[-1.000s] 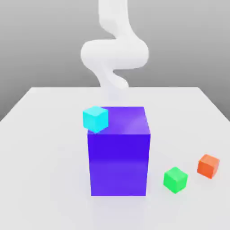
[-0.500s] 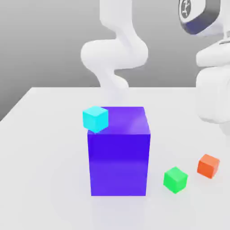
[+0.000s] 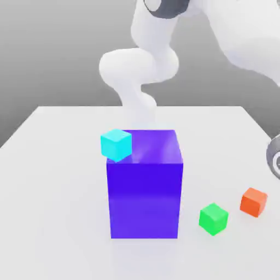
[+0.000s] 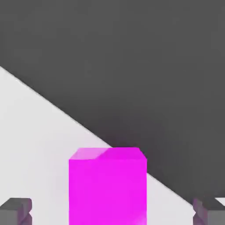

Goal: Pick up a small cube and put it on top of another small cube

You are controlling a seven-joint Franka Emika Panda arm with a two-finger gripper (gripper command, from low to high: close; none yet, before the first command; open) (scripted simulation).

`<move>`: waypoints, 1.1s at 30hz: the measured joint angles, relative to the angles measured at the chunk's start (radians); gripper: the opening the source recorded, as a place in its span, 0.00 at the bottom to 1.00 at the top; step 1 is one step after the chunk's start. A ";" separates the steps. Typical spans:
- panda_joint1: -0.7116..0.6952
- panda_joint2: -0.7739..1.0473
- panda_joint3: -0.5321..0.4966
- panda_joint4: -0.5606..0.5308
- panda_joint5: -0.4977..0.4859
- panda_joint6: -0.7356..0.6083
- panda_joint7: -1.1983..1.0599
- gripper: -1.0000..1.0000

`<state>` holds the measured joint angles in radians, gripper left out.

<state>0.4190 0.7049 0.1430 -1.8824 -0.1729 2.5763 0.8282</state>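
Orange-red cube (image 3: 253,202) lies outside the open gripper (image 4: 112,212).

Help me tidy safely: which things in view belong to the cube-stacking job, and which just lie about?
Job, probably:
- open gripper
- magenta cube
- orange-red cube

Lying about, probably:
- green cube
- cyan cube
- big blue-purple cube
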 joint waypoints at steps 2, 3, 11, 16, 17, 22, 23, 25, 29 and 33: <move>0.000 0.000 0.000 0.000 0.000 0.000 0.000 0.00; 0.000 0.000 0.000 0.000 0.001 0.000 -0.001 0.00; -0.014 -0.121 0.018 -0.040 0.019 -0.081 -0.028 0.00; -0.039 -0.280 0.020 -0.206 -0.075 -0.070 -0.183 0.00; -0.046 -0.311 0.022 -0.241 -0.089 -0.065 -0.221 0.00; -0.089 -0.470 0.037 -0.421 -0.119 -0.031 -0.441 0.00; -0.102 -0.500 0.045 -0.457 -0.115 -0.023 -0.492 0.00; -0.123 -0.560 0.057 -0.531 -0.098 -0.004 -0.602 0.00; -0.141 -0.674 0.067 -0.681 -0.010 0.038 -0.861 0.00; -0.113 -0.772 0.060 -0.830 0.142 0.077 -1.168 0.00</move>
<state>0.3056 -0.0676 0.2028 -2.7122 -0.0306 2.6535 -0.3395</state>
